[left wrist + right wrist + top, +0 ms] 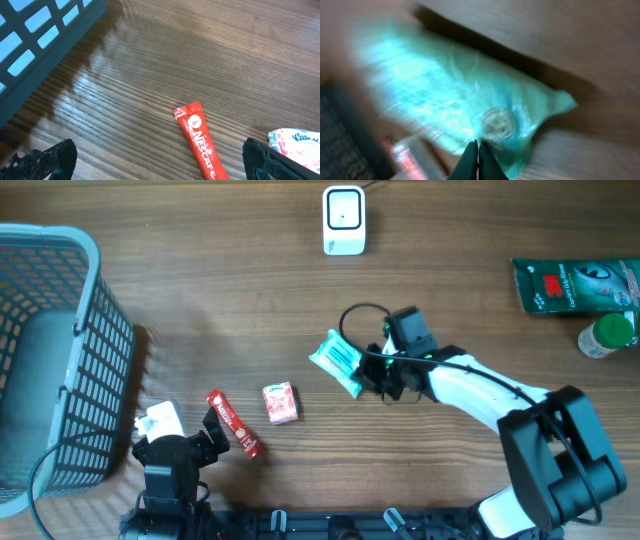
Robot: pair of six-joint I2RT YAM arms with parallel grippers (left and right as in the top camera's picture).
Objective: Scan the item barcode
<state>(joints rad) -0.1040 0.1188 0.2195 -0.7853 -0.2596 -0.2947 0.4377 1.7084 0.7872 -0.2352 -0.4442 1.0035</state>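
The right hand (372,370), clenched on the teal plastic packet (336,360) at its 4 o'clock above the wooden counter (480,240), holds it long-axis 11-to-5, with the white boxy scanner (343,220) toward 12 o'clock.

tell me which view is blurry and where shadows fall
right wrist: heavy motion blur smears the teal packet, its print unreadable; left wrist: sharp, the basket casts a broken shadow on the table, Nescafe stick crisp; overhead: sharp, even light, no strong glare
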